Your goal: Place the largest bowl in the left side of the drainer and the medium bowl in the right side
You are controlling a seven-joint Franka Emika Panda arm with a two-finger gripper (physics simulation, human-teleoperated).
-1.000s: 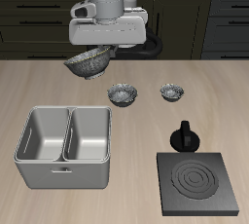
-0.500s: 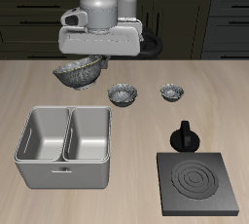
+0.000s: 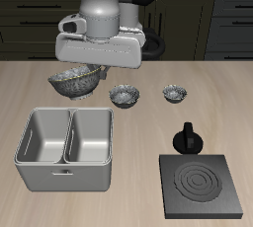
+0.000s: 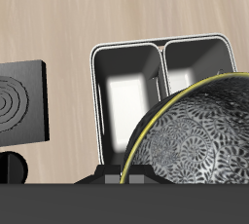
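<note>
My gripper (image 3: 92, 69) is shut on the rim of the largest bowl (image 3: 76, 80), which hangs tilted in the air, just behind the drainer (image 3: 40, 177) and above the table. In the wrist view the largest bowl (image 4: 199, 135) fills the foreground, its mottled inside facing the camera, and beyond it lie the drainer's (image 4: 160, 45) two empty compartments. The medium bowl (image 3: 125, 95) rests on the table behind the drainer's far corner, apart from the held bowl.
The smallest bowl (image 3: 175, 94) sits beside the medium one. A black square stove plate (image 3: 201, 185) lies near the front edge, with a small black control knob (image 3: 187, 137) just behind it. The stove plate (image 4: 21, 101) also shows in the wrist view.
The gripper has carried the largest bowl sideways and a little lower, away from the medium bowl, to a spot behind the drainer. The other bowls have not moved.
</note>
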